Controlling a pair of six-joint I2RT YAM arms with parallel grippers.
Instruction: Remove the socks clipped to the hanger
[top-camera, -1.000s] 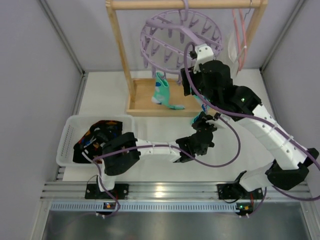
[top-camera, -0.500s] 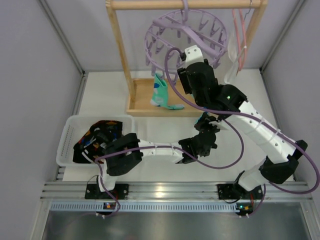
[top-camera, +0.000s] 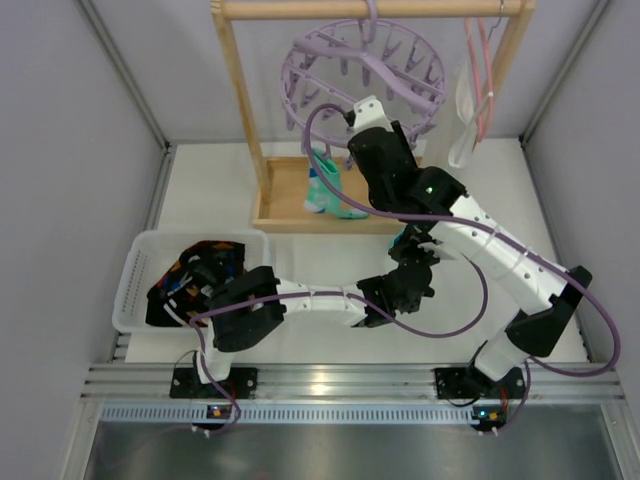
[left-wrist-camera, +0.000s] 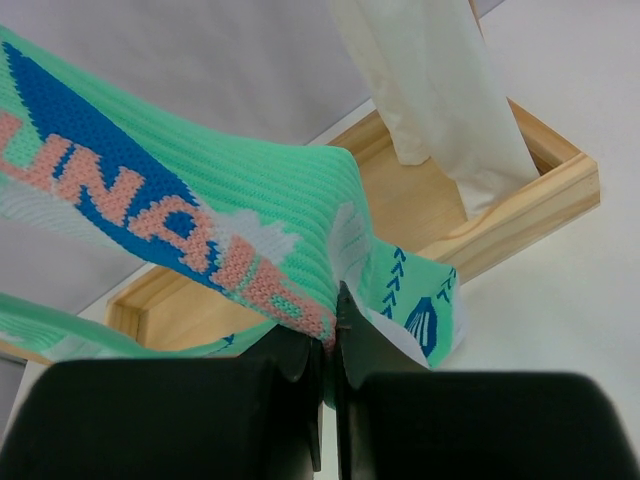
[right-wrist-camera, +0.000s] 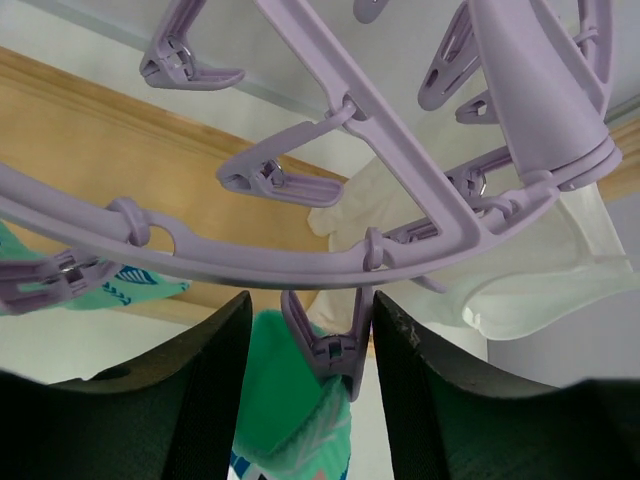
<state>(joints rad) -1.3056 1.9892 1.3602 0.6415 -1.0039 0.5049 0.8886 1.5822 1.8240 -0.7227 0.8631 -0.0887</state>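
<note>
R hand (right-wrist-camera: 310, 305) sits part-open astride the peg (right-wrist-camera: 325, 345) holding a teal sock (left-wrist-camera: 200, 190) at the near rim of the hanger (right-wrist-camera: 230, 262); L hand (left-wrist-camera: 325, 335) is clenched on that sock lower down. Squeeze the peg squarely, then L pulls down gently. Top view hides the peg behind R arm (top-camera: 470, 235); R wrist view shows it.

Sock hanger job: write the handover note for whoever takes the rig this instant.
Left gripper: shut on a teal sock.
Right gripper: open, jaws either side of a lavender peg on the hanger; the peg clips what looks like that same sock.
Second teal sock hangs clipped beside the wooden stand.
Done: dark socks lie in the white basket.
To do: press that peg open, free both teal socks, drop them in the basket.
</note>
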